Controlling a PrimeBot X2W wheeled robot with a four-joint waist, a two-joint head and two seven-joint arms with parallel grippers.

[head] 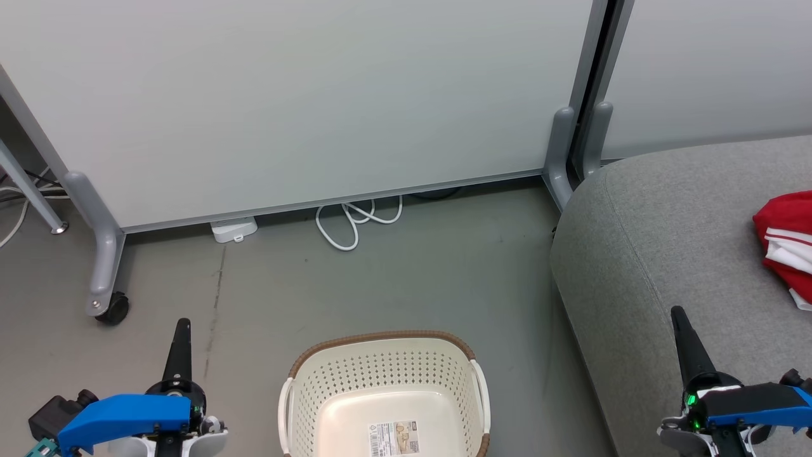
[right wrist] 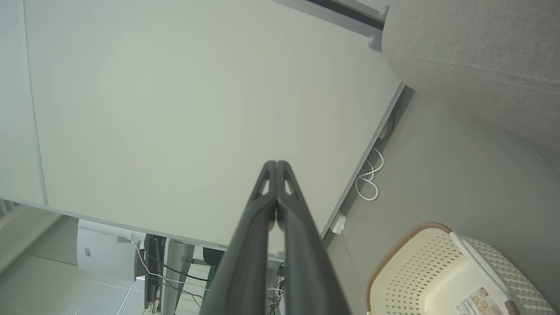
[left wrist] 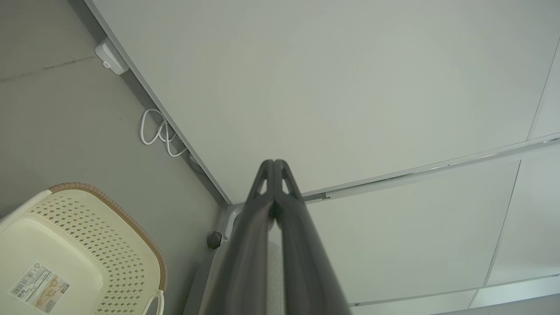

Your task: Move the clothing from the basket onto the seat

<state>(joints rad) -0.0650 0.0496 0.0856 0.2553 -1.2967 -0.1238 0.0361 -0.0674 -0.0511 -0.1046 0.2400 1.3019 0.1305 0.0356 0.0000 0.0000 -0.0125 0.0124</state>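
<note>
The cream basket (head: 355,381) with a brown rim stands on the floor at the bottom centre, holding nothing but the barcode sticker on its bottom; its wall also shows in the left wrist view (left wrist: 100,245) and the right wrist view (right wrist: 407,271). Red clothing (head: 786,244) with white stripe trim lies on the grey seat (head: 666,241) at the right edge. My left gripper (head: 182,325) is shut with nothing in it, left of the basket. My right gripper (head: 677,312) is shut and holds nothing, over the seat's front part. Both fingertips meet in the wrist views (left wrist: 274,162) (right wrist: 276,163).
A pale partition panel (head: 285,108) on grey legs with a caster (head: 113,309) stands behind the basket. A white cable loop (head: 352,222) and a small white box (head: 233,228) lie at its foot. Grey floor surrounds the basket.
</note>
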